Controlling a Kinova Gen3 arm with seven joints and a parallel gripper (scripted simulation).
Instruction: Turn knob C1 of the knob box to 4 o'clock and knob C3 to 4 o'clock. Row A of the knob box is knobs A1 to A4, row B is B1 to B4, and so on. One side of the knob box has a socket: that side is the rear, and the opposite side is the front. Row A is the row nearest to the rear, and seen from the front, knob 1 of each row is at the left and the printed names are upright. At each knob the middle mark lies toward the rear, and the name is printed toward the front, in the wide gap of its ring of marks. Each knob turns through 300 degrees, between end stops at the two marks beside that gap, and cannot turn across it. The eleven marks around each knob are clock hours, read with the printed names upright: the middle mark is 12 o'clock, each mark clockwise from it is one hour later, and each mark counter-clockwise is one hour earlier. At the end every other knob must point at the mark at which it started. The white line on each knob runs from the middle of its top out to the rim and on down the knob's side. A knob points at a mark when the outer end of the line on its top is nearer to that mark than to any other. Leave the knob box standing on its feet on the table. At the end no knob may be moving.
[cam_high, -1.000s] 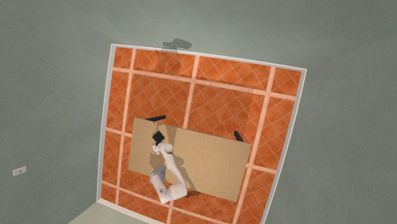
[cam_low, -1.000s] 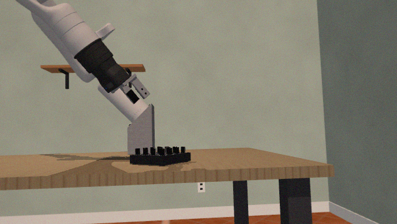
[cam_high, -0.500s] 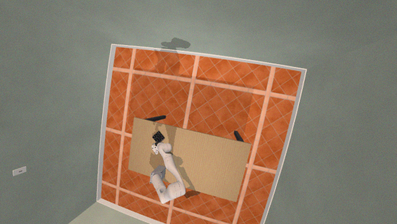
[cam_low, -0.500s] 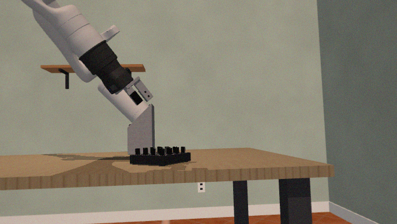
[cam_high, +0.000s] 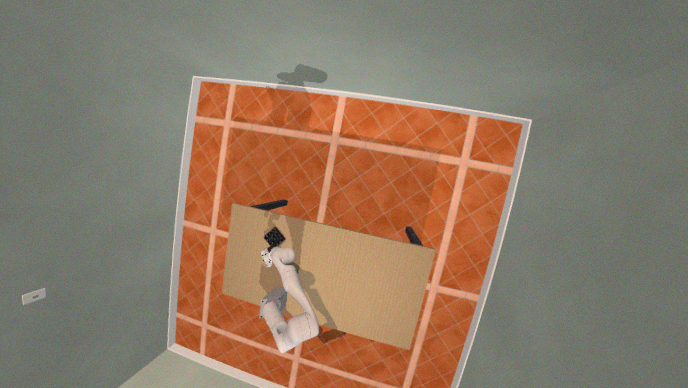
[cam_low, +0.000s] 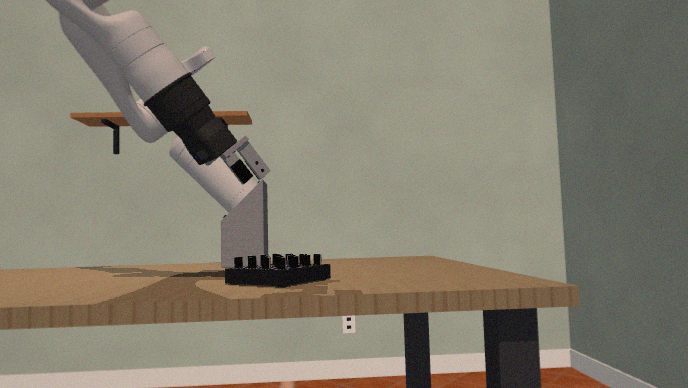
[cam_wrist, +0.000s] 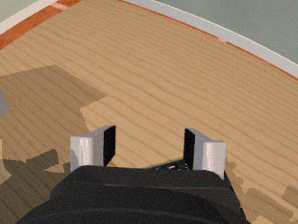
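Note:
The black knob box (cam_low: 277, 270) stands on the wooden table, with several short black knobs on top. From above it is a small dark square (cam_high: 273, 235) near the table's far left edge. My gripper (cam_low: 252, 161) is open and empty, tilted and well above the box, up and to its left. In the wrist view the two grey fingers stand wide apart over bare table. A thin strip of the box (cam_wrist: 172, 164) peeks between the fingers at the gripper body's edge. Knob lines and names are too small to read.
The arm's grey base mount (cam_low: 245, 227) stands on the table right behind the box. A wall shelf (cam_low: 160, 118) hangs behind the arm. The table's edge (cam_wrist: 200, 26) lies ahead of the fingers in the wrist view.

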